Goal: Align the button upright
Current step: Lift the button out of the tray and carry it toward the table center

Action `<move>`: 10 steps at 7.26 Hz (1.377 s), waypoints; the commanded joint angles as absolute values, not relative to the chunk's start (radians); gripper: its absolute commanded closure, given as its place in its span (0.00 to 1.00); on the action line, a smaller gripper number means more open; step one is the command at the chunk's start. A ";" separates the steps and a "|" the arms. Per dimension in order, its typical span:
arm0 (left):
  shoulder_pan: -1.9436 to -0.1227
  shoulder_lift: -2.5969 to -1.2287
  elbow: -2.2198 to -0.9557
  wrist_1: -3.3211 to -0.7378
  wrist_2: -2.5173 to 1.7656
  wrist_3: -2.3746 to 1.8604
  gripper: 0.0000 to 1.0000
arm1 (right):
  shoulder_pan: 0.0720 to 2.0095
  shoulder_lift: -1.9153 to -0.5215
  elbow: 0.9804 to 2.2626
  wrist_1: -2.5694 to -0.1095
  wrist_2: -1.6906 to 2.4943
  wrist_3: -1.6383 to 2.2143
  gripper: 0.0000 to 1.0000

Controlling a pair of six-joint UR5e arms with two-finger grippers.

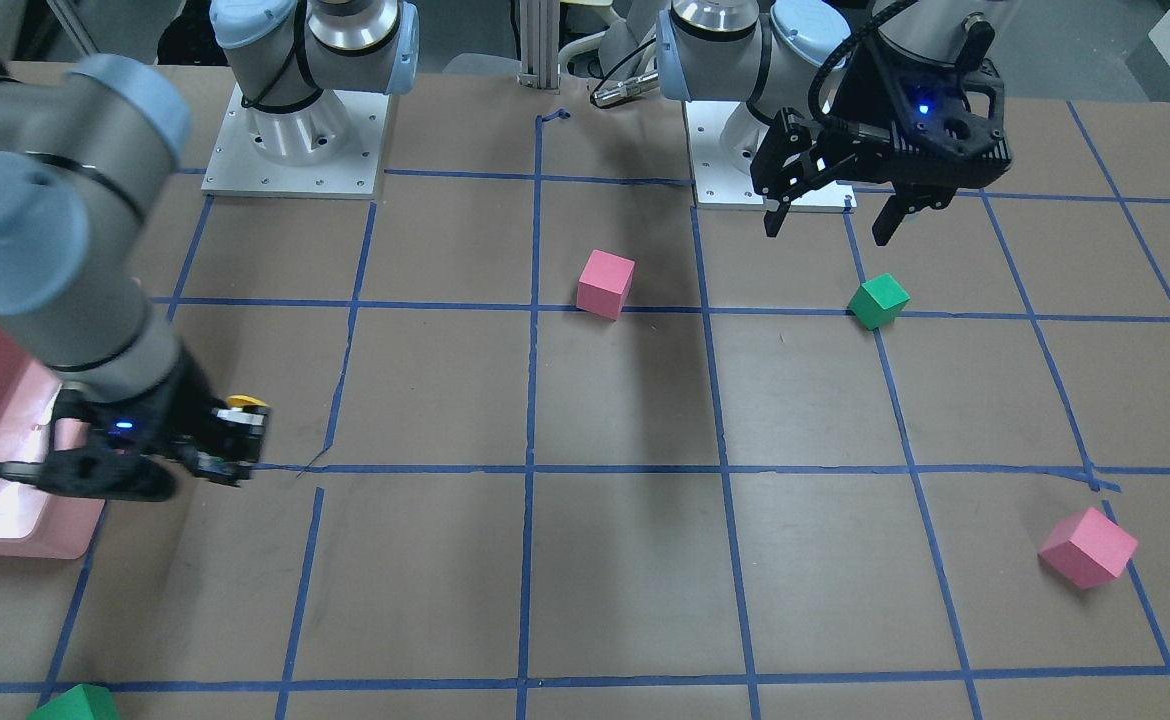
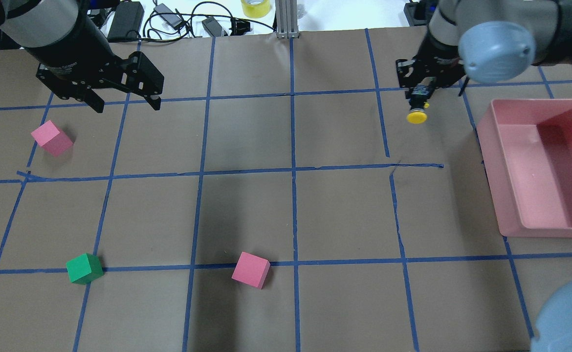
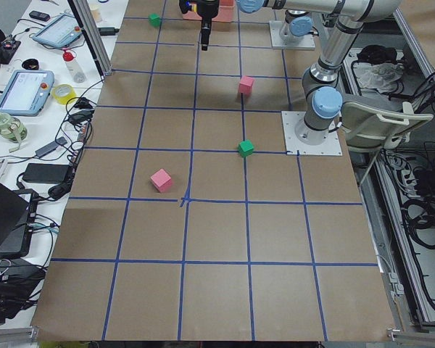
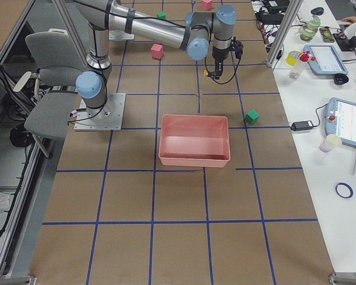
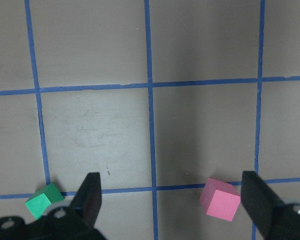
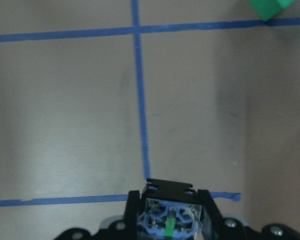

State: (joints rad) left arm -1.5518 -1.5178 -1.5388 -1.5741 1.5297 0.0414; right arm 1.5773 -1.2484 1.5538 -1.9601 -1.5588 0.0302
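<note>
Looking at this, the right gripper is clamped on the button by its blocky base. The yellow cap pokes out past the fingertips, pointing away from the wrist. The wrist view shows only the terminal end of the base wedged between the fingers. So I'd say it's basically held cap-first, the wrong way round for upright.

If it lets go like this, I reckon the button lands on that rounded cap and flops or rolls. The pink bin sits off to the gripper's side. The grip on the base looks narrow, so turning it could make it slip. The cap is well clear of the table. The left gripper hangs spread wide, empty, well apart.
</note>
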 commanded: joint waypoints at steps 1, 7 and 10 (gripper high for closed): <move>-1.552 -1.516 -1.542 -1.572 1.531 0.041 0.00 | 1.737 -1.162 1.558 -2.102 -1.484 0.086 1.00; -1.551 -1.516 -1.552 -1.565 1.522 0.041 0.00 | 1.916 -1.016 1.577 -2.278 -1.493 0.172 1.00; -1.545 -1.534 -1.593 -1.431 1.528 0.116 0.00 | 1.927 -0.988 1.578 -2.310 -1.485 0.182 1.00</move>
